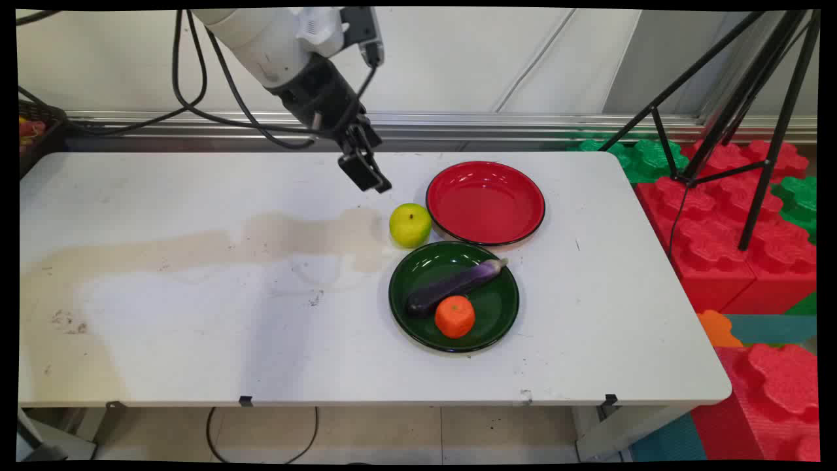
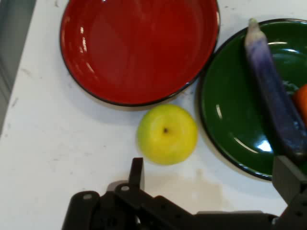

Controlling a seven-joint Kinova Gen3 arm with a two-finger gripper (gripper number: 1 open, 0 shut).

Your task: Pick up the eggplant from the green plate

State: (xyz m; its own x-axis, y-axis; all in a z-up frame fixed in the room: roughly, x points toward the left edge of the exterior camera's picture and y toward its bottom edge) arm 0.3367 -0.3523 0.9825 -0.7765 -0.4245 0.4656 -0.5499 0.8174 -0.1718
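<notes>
Gripper [image 2: 211, 184] spread wide, holding nothing, above yellow-green apple [image 1: 410, 225]. Apple sits on white table [image 1: 196, 314] just beside red plate [image 1: 485, 203] and green plate [image 1: 454, 297]. Looks smooth, rigid, round; likely slips unless taken across its widest middle.

A white table [image 1: 196, 340] carries everything, its top marked by a broad tan stain [image 1: 216, 245] running in from the left edge. A yellow-green apple [image 1: 410, 225] sits directly on the table at the stain's right end. Just right of the apple, toward the wall, lies a red plate [image 1: 486, 202] (black-rimmed). Just beside the apple on the near side lies a green plate [image 1: 497, 304], its rim close to the red plate's.
</notes>
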